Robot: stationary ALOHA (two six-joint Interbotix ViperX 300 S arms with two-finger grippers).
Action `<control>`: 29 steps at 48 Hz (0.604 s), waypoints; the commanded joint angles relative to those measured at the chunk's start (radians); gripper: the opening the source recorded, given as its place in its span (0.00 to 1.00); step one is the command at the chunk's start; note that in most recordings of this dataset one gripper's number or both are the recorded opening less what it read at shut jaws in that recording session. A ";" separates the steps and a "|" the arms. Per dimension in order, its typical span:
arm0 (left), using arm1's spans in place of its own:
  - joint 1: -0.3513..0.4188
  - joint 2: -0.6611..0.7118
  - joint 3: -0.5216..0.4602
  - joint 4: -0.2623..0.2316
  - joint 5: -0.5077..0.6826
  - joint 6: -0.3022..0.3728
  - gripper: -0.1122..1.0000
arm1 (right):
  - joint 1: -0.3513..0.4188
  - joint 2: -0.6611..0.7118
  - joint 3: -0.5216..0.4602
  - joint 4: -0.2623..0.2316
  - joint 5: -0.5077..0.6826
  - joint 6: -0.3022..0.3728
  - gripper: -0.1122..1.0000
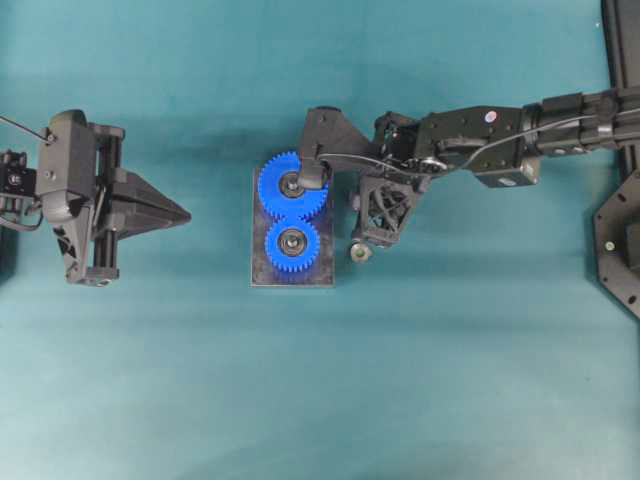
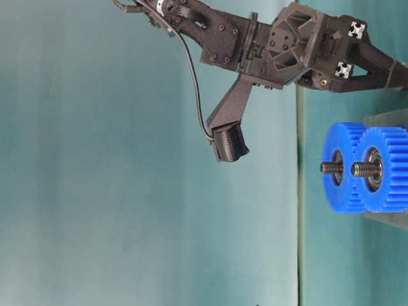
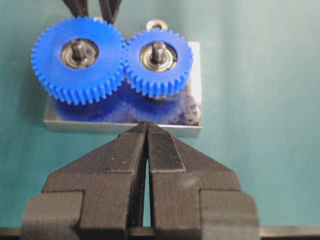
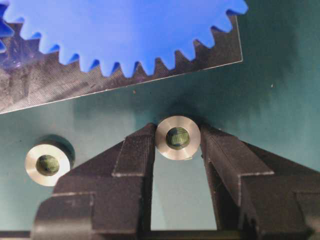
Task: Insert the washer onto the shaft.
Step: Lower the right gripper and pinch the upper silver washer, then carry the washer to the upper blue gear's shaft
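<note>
Right wrist view: right gripper [image 4: 177, 145] fingers flank the washer [image 4: 178, 137], seemingly touching it.

a robotics lab bench, by the look of it — a plain teal tabletop [image 1: 300, 400] with two black robot arms facing each other across it, the right arm [image 1: 480, 140] trailing a loose cable and carrying 3d-printed lattice parts. between them sits a test fixture: two meshed blue plastic gears [image 1: 293, 215] on threaded shafts [image 2: 364, 169] over a small metal base plate [image 3: 196, 75]. black aluminium extrusion framing [image 1: 620, 40] edges the table — rig hardware, not household furniture.
</note>
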 commanded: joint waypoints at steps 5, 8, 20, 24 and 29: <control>-0.002 -0.003 -0.021 0.003 -0.009 -0.002 0.10 | 0.000 -0.064 -0.015 -0.002 0.038 0.025 0.39; -0.002 -0.003 -0.020 0.003 -0.009 -0.002 0.10 | 0.000 -0.084 -0.025 -0.002 0.058 0.026 0.39; -0.002 -0.003 -0.018 0.003 -0.009 -0.002 0.10 | 0.002 -0.130 -0.124 -0.006 0.166 0.018 0.39; -0.002 -0.003 -0.018 0.003 -0.009 -0.003 0.10 | 0.003 -0.123 -0.176 -0.006 0.183 0.014 0.39; -0.002 -0.003 -0.018 0.003 -0.009 -0.003 0.10 | 0.009 -0.107 -0.227 -0.006 0.186 0.009 0.39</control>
